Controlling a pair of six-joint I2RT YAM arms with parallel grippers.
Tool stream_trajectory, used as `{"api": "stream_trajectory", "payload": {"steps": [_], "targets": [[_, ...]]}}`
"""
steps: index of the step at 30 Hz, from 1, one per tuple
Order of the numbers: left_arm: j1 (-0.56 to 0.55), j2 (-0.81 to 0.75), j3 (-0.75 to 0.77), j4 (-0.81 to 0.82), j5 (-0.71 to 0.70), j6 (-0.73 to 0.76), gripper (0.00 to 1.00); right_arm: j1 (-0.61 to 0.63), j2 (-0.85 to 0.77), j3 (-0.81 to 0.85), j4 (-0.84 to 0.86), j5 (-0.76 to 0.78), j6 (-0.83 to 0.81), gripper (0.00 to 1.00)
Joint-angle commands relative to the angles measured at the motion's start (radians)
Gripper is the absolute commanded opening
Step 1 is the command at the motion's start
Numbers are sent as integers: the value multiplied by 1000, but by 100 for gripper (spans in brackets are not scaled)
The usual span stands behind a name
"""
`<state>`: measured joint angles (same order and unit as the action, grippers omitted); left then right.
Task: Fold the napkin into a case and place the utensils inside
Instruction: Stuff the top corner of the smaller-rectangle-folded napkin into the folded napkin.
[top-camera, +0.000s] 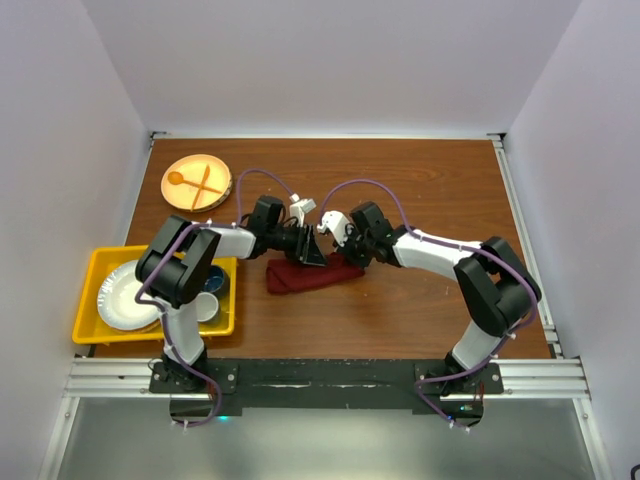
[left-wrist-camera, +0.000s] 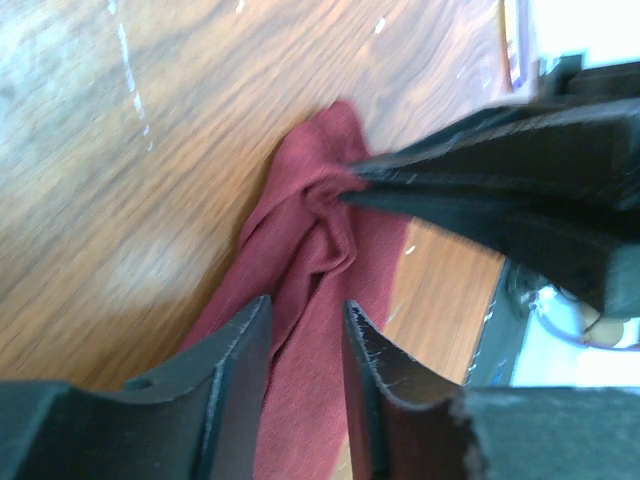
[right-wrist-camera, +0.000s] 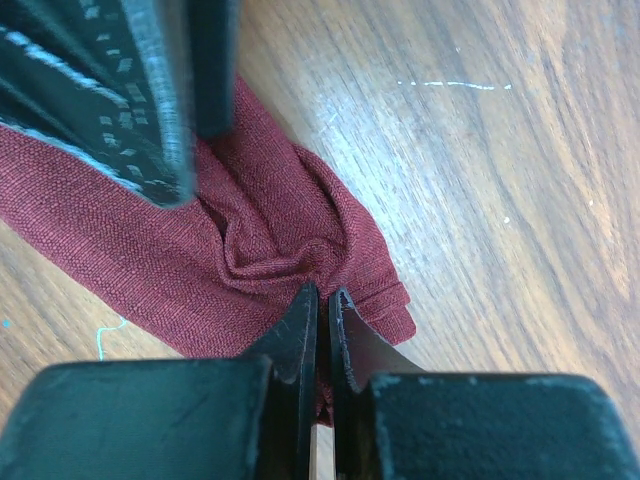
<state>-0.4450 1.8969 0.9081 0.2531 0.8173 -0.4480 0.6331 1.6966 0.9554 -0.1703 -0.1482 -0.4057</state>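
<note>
The maroon napkin (top-camera: 296, 279) lies bunched into a long narrow strip on the wooden table between the two arms. My right gripper (top-camera: 340, 260) is shut on a raised fold at the napkin's right end; in the right wrist view (right-wrist-camera: 322, 294) cloth (right-wrist-camera: 120, 235) is pinched between its closed fingers. My left gripper (top-camera: 316, 254) hovers over the same end, facing the right one. In the left wrist view its fingers (left-wrist-camera: 305, 305) stand apart, astride the cloth (left-wrist-camera: 300, 200) and not closed on it. The orange utensils are on the plate at the back left.
A tan round plate (top-camera: 197, 183) with an orange spoon and fork sits at the back left. A yellow bin (top-camera: 92, 262) at the left edge holds a white plate (top-camera: 125, 297) and cups. White walls enclose the table.
</note>
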Motion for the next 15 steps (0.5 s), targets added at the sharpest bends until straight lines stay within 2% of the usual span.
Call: {"api": "stream_trajectory", "payload": {"steps": [1,5,10,15], "targets": [[3,-32,31,-149,17,172,43,-7,-35,-24,21,38,-5,0],[2,-24,31,-164,20,184,45,-7,-38,-27,31,35,4,0],[2,-33,32,-158,-16,193,53,-7,-49,-37,41,19,4,0],[2,-45,40,-126,-44,193,54,-6,-63,-52,52,2,-1,0]]}}
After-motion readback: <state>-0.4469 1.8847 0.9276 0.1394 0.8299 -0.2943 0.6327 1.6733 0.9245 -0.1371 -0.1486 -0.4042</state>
